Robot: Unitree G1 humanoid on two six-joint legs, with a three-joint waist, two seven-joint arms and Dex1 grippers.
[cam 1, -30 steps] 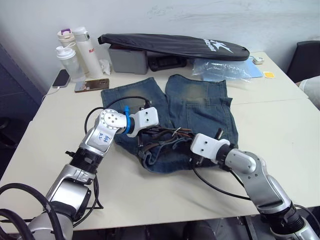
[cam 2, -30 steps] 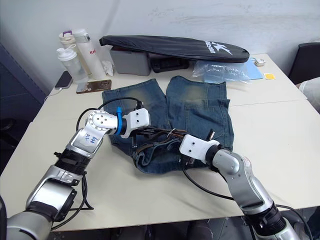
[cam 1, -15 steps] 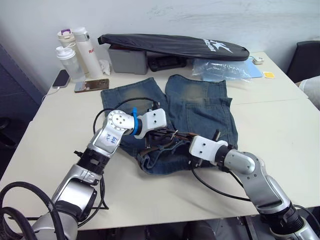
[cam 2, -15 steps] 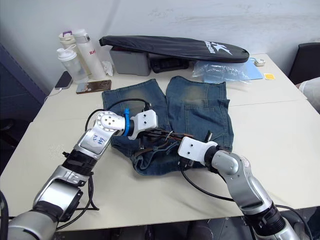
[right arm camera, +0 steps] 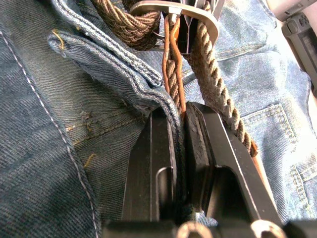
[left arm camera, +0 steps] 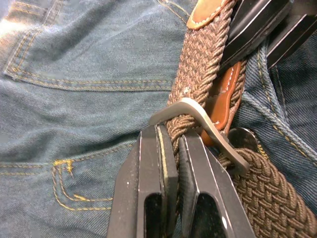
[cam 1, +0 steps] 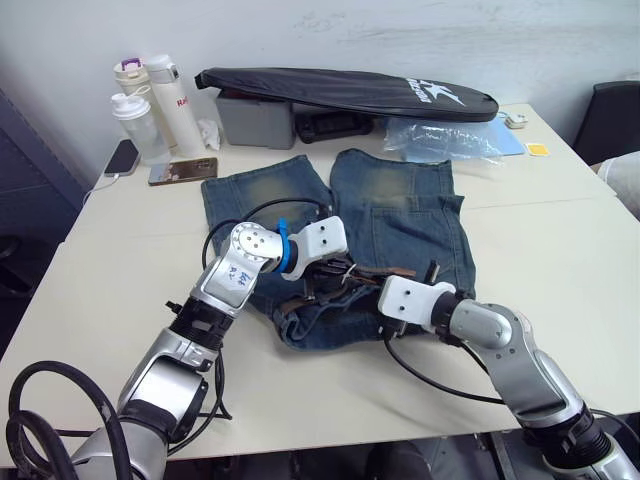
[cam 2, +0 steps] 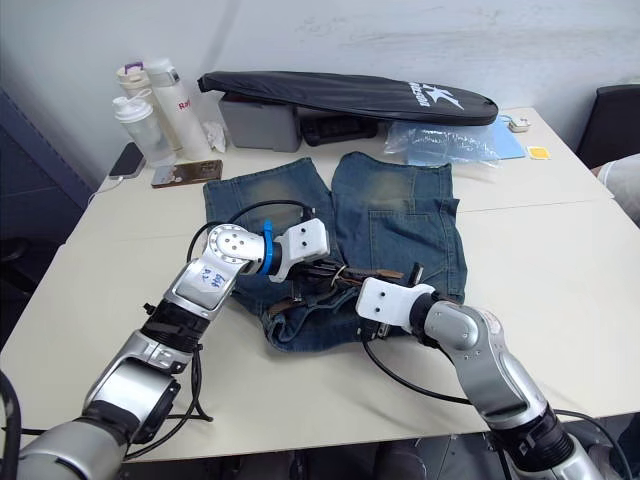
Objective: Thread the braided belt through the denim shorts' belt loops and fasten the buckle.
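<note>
The denim shorts (cam 1: 400,215) lie flat on the table, legs pointing away, with the waistband bunched near me. The braided belt (left arm camera: 203,64) runs along that waistband. My left gripper (left arm camera: 177,144) is shut on the dark-brown braid just behind the silver buckle (left arm camera: 198,116), whose frame lies across the strap. My right gripper (right arm camera: 182,116) is shut on the belt's tan leather end (right arm camera: 172,74), with a folded edge of the denim waistband (right arm camera: 104,54) pinched alongside. The two grippers meet over the middle of the waistband (cam 1: 350,280), almost touching. I cannot make out any belt loops.
A long black bag (cam 1: 350,92) lies across the back of the table over a grey box (cam 1: 258,120). Bottles (cam 1: 140,125) and two phones (cam 1: 184,170) stand at the back left. A clear plastic bag (cam 1: 440,140) sits at the back right.
My left gripper has carried the belt to the right along the waistband, up to the right gripper. The right gripper has hardly moved.
</note>
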